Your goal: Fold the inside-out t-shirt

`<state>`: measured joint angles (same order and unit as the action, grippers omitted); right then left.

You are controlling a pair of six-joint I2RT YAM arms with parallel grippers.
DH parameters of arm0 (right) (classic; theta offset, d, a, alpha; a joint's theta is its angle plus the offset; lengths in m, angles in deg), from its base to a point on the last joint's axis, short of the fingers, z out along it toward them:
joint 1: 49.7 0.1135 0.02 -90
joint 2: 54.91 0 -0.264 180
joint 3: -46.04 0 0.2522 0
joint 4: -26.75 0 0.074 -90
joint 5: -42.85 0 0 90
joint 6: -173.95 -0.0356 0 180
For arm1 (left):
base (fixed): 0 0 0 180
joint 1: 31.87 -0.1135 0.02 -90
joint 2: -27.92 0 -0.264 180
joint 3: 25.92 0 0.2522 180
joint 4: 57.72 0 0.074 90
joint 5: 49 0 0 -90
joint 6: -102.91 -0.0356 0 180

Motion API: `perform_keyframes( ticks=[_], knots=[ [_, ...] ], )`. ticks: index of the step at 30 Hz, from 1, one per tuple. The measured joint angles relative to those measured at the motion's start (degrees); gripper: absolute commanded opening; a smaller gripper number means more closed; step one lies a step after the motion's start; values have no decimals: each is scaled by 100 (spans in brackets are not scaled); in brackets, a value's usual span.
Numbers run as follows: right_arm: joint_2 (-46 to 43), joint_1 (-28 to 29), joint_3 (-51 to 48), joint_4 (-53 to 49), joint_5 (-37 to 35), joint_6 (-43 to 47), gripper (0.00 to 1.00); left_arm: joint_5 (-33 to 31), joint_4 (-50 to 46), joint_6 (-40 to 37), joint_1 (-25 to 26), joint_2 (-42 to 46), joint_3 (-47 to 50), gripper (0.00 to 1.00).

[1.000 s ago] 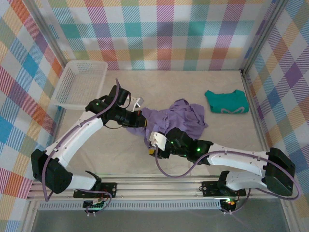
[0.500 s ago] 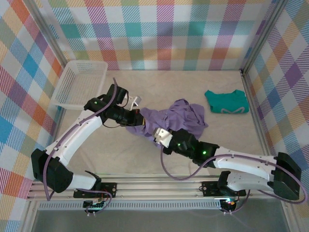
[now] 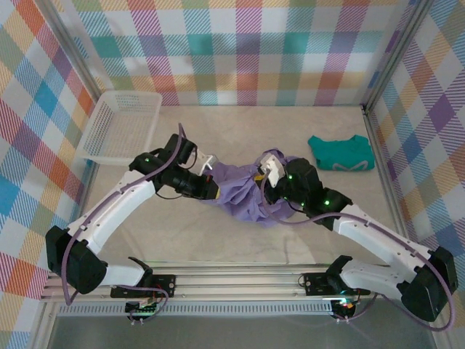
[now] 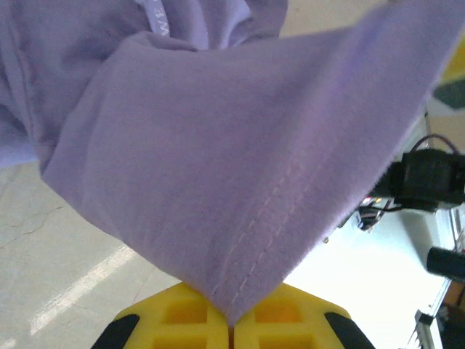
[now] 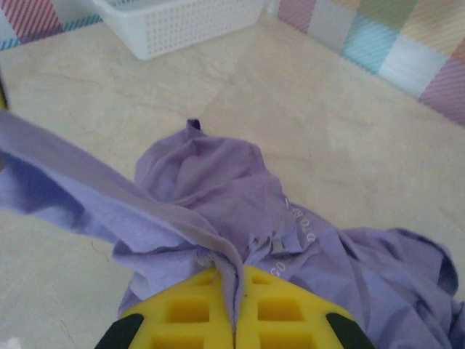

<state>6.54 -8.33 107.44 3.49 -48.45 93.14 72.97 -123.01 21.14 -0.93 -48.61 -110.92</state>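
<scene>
While my left pincer [image 4: 232,327] is clenched, I see a corner of the stitched hem [image 4: 254,240] caught between its yellow pads [image 4: 182,320], and the cloth goes up from there like a stretched sail. My right pincer [image 5: 234,320] is clenched too, on a thin raised fold of the same cloth. So both hold the lavender t-shirt [image 3: 243,196], one at each side of it.

The t-shirt lies bunched in the middle of the worktop [image 3: 240,127], between my two wrists. Most of it rests on the surface in loose wrinkles, and small pale letters show near my right pads. The white basket [image 3: 120,127] stands at the far left, and the teal garment [image 3: 340,154] lies flat at the far right, both apart from the t-shirt.

I judge that the step in hand is to open this heap before any fold can be made. To do it well, I should bring both pincers apart at the same height and the same speed, so that the cloth comes taut but does not slip from the pads. My left grip is only on a corner, so a hard pull may lose it. I should lay the cloth down on the bare worktop in front of me, not toward the teal garment.
</scene>
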Motion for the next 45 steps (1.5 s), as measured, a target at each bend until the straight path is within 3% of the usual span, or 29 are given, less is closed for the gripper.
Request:
perform_keyframes(
  ticks=[6, 15, 21, 23, 30, 33, 41, 45],
  knots=[
    [341, -212, 177, -435, 286, -293, 12, -68, -61, -199, 44, -2, 17, 1],
    [772, -428, 273, -673, 466, -629, 24, 70, -83, -203, 2, -26, 17, 0],
    [863, -461, 273, -684, 752, -708, 10, 107, -83, -184, -63, -28, 17, 0],
    [863, -461, 273, -647, 918, -728, 10, 107, -83, -184, -76, -31, 17, 0],
    [883, -503, 271, -619, 1648, -955, 34, 101, -83, -164, -114, -39, 17, 0],
    [970, -525, 243, -570, 1987, -1207, 39, 101, -83, -164, -114, -70, 17, 0],
    [1661, -719, 192, -321, 2577, -2006, 37, 103, -83, -164, -114, -138, 17, 0],
    [1902, -728, 192, -295, 2691, -2260, 22, 103, -81, -162, -114, -138, 17, 0]
  ],
)
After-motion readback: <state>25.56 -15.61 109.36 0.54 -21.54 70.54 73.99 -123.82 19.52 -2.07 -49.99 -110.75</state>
